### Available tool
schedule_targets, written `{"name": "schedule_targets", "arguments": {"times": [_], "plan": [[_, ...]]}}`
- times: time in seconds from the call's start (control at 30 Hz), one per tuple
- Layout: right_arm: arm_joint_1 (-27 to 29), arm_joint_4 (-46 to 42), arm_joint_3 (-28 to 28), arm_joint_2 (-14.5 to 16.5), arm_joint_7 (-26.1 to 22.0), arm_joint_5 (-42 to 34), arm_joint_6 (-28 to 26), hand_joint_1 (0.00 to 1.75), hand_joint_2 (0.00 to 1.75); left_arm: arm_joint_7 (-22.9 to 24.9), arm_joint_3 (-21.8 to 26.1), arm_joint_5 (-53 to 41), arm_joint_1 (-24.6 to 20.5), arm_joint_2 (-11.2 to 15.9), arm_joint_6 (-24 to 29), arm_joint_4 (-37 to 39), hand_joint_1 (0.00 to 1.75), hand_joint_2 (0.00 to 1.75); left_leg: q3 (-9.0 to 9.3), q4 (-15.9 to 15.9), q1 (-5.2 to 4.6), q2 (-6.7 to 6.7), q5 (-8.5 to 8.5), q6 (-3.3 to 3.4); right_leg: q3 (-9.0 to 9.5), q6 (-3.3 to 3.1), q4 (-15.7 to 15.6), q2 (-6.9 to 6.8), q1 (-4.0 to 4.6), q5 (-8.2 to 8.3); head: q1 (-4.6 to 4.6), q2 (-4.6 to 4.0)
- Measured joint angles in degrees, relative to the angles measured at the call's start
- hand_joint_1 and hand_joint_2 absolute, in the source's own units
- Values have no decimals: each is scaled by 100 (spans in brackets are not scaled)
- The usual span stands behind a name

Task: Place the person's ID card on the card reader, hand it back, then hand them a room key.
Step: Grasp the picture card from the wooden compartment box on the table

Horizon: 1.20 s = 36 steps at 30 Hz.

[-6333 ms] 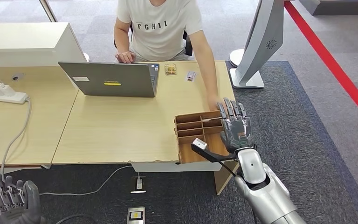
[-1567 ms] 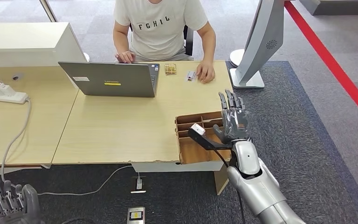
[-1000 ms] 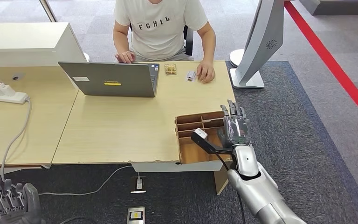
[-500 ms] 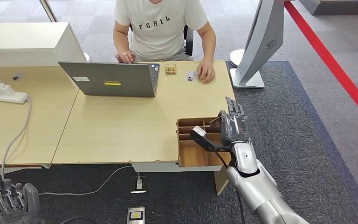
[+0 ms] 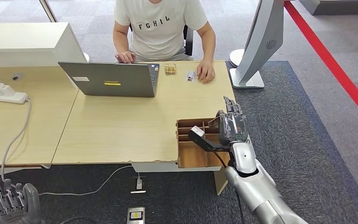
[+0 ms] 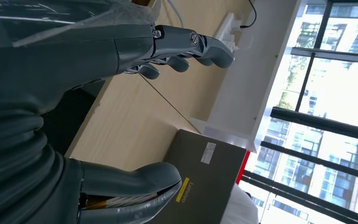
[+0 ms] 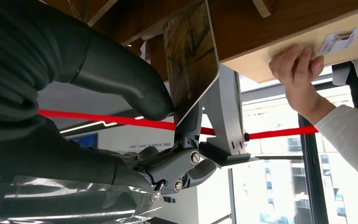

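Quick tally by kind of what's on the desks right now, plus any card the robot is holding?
Laptop: 1
Divided wooden tray: 1
Power strip: 1
Cards on desk: 2
Card in right hand: 1
Total: 6

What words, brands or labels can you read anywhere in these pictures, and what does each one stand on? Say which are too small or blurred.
"FGHIL": on the person's white T-shirt.
"Lenovo": on the yellow strip on the laptop lid.
White sticker on the laptop lid: too small to read.
Card on the table by the person's hand: print too small to read.
Card pinched in the right robot hand: a picture, no legible text.
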Motion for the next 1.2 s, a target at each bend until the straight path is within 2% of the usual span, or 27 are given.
{"name": "schedule_targets", "arguments": {"times": [0.23, 0.47, 0.83, 1.2], "plan": [[-2, 9, 0, 68, -54, -29, -56, 175, 175, 0, 0, -4, 3, -1, 1, 0, 0, 175, 0, 0, 0, 0, 0, 0, 0, 0, 0, 0, 0, 0, 0, 0], [-22, -32, 4, 115, -98, -67, -368, 175, 175, 0, 2, -16, 10, -2, 1, 0, 0, 175, -1, 0, 0, 0, 0, 0, 0, 0, 0, 0, 0, 0, 1, 0], [-68, -545, 4, 149, -210, -269, -710, 175, 175, 0, 9, -25, 11, -3, 0, 0, 0, 175, 0, 0, 0, 0, 0, 0, 1, 0, 2, 0, 0, 0, 2, 0], [-354, -808, 15, 459, -434, -303, -859, 175, 175, 0, 16, -115, 66, -51, 0, 0, 0, 175, -1, -1, 1, 0, 1, -1, 2, 0, 4, 0, 1, 0, 2, 0]]}}
